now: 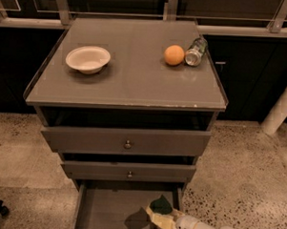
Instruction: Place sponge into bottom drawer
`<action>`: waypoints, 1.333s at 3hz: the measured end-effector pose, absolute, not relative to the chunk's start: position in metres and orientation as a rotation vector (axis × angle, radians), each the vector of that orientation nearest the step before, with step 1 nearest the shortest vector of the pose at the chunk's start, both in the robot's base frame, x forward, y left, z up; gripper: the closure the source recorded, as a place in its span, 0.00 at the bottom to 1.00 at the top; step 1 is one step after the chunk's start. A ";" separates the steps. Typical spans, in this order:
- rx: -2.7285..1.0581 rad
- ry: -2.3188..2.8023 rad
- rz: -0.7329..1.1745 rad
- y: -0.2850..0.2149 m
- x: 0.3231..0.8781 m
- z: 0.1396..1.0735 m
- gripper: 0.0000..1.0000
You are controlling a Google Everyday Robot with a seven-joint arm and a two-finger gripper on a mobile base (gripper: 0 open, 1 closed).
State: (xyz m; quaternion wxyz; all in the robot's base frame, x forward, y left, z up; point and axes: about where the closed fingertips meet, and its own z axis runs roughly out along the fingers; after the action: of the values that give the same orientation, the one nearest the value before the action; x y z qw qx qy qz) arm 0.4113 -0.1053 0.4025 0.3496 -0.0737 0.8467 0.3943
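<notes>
The bottom drawer (pixel 106 212) of the grey cabinet is pulled out, its flat grey floor showing. The sponge (pixel 161 206), dark green, sits at the drawer's right side, just above the floor, with a shadow to its left. My gripper (pixel 164 217) comes in from the lower right on a white arm and is shut on the sponge.
On the cabinet top (pixel 130 82) stand a white bowl (pixel 87 59), an orange (pixel 174 54) and a tipped can (pixel 196 44). Two knobbed drawers (pixel 128 143) sit above the open one. Speckled floor surrounds the cabinet; a white post (pixel 282 106) stands at right.
</notes>
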 end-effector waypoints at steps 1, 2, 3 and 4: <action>-0.166 2.179 1.079 -0.095 0.421 0.336 1.00; -0.135 2.201 1.147 -0.073 0.428 0.272 1.00; -0.137 2.243 1.172 -0.058 0.433 0.232 1.00; -0.142 2.283 1.168 -0.049 0.444 0.206 1.00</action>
State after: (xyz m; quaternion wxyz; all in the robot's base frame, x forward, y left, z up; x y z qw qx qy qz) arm 0.4437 -0.0494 0.2056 0.2827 -0.0532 0.8526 0.4362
